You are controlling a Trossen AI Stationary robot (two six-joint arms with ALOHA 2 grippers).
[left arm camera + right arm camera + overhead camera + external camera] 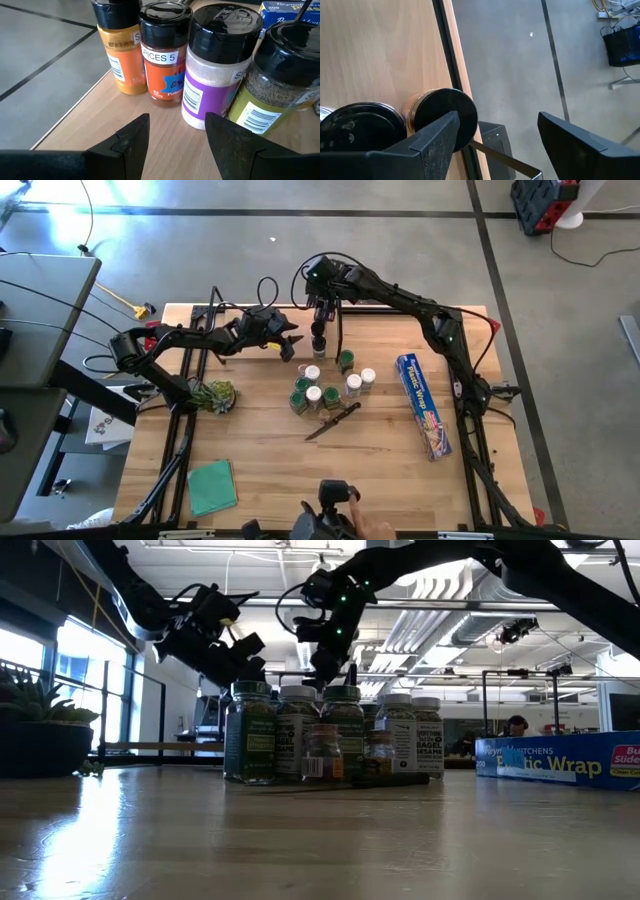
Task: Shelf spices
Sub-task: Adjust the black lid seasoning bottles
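Spices (pixel 330 735) clustered mid-bench, four already on shelf (pixel 100 115) | left pincer (pixel 175 132) released, empty, facing them | right pincer (pixel 495 135) released above shelf | step: between placements | next: fetch another jar.

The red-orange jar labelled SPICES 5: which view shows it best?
The left wrist view: the red-orange jar stands upright, label readable, between a yellow-orange jar and a purple-labelled jar. The high view gives only a dark speck among the shelf's jars; the low and right wrist views don't show it identifiably.
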